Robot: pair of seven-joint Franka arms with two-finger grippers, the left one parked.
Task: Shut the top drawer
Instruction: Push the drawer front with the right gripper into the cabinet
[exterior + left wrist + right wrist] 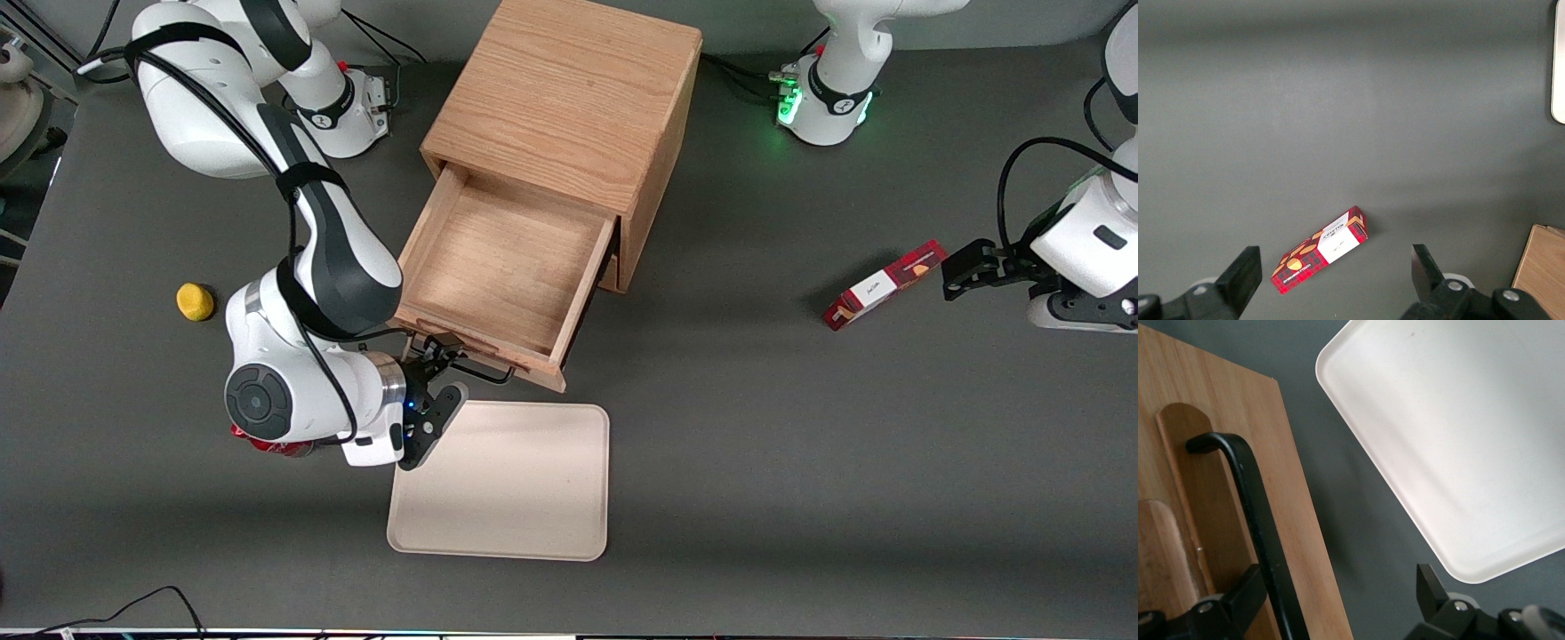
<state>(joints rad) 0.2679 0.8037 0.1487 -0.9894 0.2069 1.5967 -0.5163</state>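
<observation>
The top drawer [498, 267] stood pulled well out of the wooden cabinet [569, 116], its tray bare, near the middle of the counter [800, 444]; we saw the hand [442, 373] at the drawer front, fingers apart, one finger [1245, 597] touching the black handle [1251, 513], the other [1431, 590] over bare counter; a cream tray [507, 480] lay just beside the drawer front, nearer the front camera; a yellow object [195, 301] sat toward the working arm's end of the counter; a red box [885, 284] lay toward the parked arm's end.
</observation>
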